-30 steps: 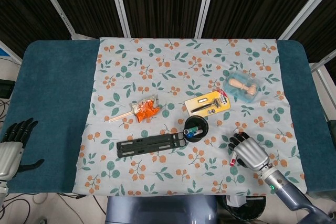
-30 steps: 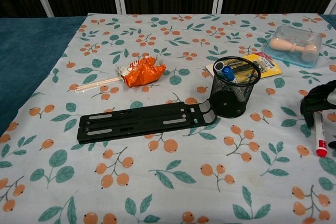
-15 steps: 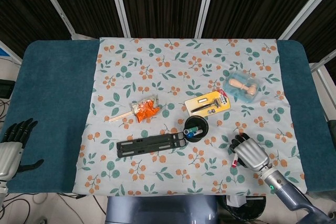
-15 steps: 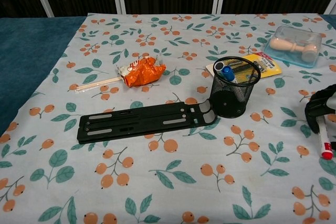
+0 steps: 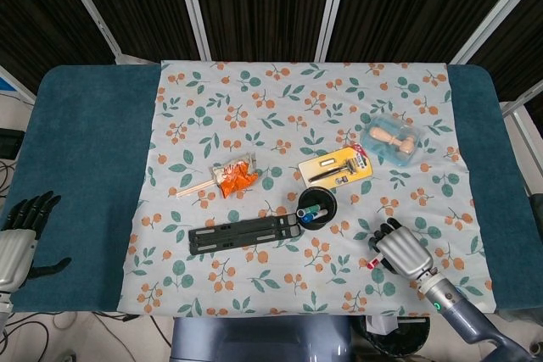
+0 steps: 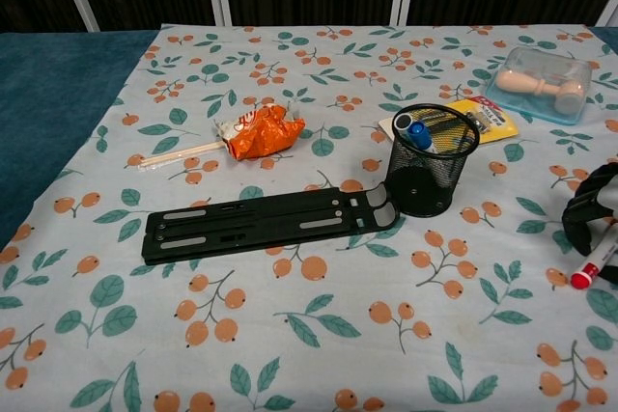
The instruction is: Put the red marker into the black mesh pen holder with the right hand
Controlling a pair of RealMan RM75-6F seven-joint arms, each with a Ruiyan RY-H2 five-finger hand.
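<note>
— Since a second ago the right hand has slid toward the near table edge, and the red marker has swung with it: its red cap pointed at the near edge then, and now angles toward the robot's left.

— Does the hand have the marker?

— Its dark fingers curl down over the marker's upper end, and the barrel seems tilted off the cloth, so I judge it held. The actual contact is cut off at the chest view's edge. In the head view the right hand covers nearly all of it.

— Which way does the marker lie from the holder?

— To the right of the black mesh pen holder and nearer the front edge, apart from it. Its long axis runs diagonally, cap low and toward the holder's side, far end up in the fingers. The right hand is the near one; the left hand hovers at the left over the blue table cover, fingers loosely apart, holding nothing.

— So the coming move?

— Lift, carry left and away, stand the marker upright over the opening.

— Counts?

— One red marker, one holder with two pens inside. Also one black slotted bracket, one orange snack packet, one yellow razor card, one clear box with a wooden piece.
</note>
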